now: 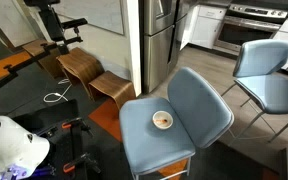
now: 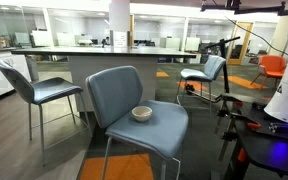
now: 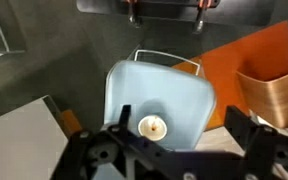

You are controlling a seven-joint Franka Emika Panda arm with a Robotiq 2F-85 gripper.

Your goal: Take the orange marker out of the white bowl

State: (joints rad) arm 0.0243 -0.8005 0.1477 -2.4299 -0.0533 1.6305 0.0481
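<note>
The white bowl (image 1: pixel 162 120) sits near the middle of the blue chair seat (image 1: pixel 184 135), and it shows in both exterior views (image 2: pixel 142 113). In the wrist view the bowl (image 3: pixel 153 127) lies far below, with the orange marker (image 3: pixel 157 128) as a small orange mark inside it. The marker is hard to make out in the exterior views. My gripper (image 3: pixel 180 114) is open and empty, high above the chair, its two dark fingers framing the seat (image 3: pixel 174 90).
A second blue chair (image 1: pixel 269 75) stands near the kitchen. Bent-wood chairs (image 1: pixel 89 72) and cables lie on the floor beside the seat. An orange floor patch (image 3: pixel 249 60) and a wooden chair (image 3: pixel 279 95) sit to one side. More blue chairs (image 2: pixel 39 90) stand around.
</note>
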